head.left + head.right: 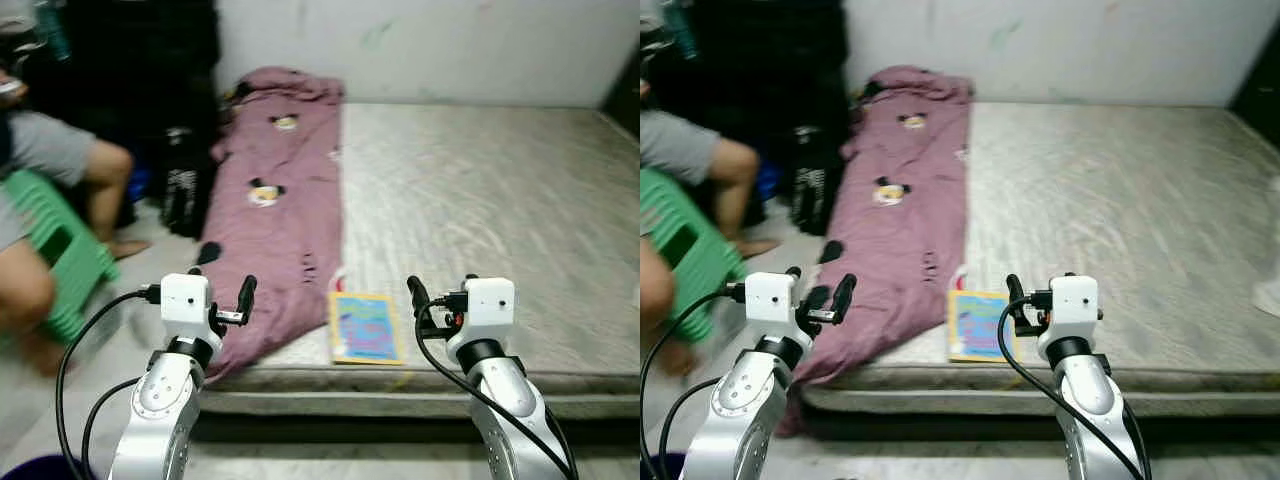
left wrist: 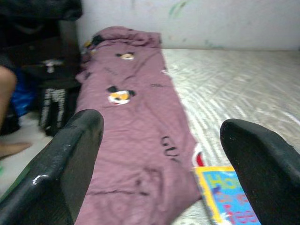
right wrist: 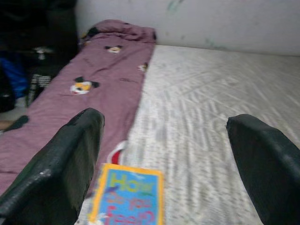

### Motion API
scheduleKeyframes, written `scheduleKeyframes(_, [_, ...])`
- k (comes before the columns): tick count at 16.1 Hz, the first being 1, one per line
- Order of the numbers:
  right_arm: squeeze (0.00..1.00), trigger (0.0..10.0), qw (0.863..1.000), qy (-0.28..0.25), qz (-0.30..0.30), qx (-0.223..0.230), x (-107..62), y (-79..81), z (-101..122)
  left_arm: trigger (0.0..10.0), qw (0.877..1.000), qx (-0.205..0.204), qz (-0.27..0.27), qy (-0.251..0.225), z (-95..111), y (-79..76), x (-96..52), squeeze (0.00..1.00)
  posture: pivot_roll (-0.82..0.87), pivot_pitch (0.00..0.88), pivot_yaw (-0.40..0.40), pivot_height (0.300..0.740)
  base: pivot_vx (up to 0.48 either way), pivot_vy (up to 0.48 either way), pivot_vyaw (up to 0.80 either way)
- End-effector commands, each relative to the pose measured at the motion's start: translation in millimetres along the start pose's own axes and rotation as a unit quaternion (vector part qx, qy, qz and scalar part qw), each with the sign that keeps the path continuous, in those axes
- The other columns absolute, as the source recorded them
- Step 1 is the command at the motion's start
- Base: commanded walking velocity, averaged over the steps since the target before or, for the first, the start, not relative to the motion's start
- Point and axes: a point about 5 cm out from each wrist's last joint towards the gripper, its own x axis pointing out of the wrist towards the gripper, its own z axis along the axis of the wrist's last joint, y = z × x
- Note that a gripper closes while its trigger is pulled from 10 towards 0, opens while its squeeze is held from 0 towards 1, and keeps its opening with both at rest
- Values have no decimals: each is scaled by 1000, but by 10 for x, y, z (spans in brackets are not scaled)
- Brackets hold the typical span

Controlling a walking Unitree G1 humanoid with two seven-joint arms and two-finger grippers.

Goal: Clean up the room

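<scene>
Soft cloth blanket [image 1: 280, 220], glossy book [image 1: 365, 327]

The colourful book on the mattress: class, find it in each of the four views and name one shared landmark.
Left eye view: book near the mattress's front edge.
Right eye view: there too.
Left wrist view: beside the purple blanket.
Right wrist view: low between the fingers.
Shared landmark: the purple blanket.

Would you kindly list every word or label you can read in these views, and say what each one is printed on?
"How": top line of the book cover, near the mattress edge.
The book's lower lines: coloured letters, too blurred to read.
"GU...": dark letters on the purple blanket, the rest unreadable.
White print on the black bag: too blurred.
</scene>
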Motion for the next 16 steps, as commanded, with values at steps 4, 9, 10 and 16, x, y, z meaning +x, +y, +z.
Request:
scheduleKeyframes(4, [0, 10000, 1000, 9, 2, -4, 18, -6, -20, 10000, 1000, -10, 2, -1, 8, -1, 32, 0, -53, 0, 5, 740, 0, -165, 0])
scheduleKeyframes(9, [0, 10000, 1000, 9, 3, -6, 25, -12, -20, 10000, 1000, -17, -6, -4, 12, -19, 46, 0, -57, 0, 3, 740, 0, 0, 0])
scheduleKeyframes(10, [0, 10000, 1000, 9, 3, -7, 25, -13, -21, 10000, 1000, -17, -7, -5, 12, -22, 45, 0, -57, 0, 2, 740, 0, 0, 0])
scheduleKeyframes(16, [0, 10000, 1000, 9, 9, -13, 27, 2, -20, 10000, 999, -22, -20, -14, 29, -47, 43, 0, -58, 0, 0, 740, 139, 0, 0])
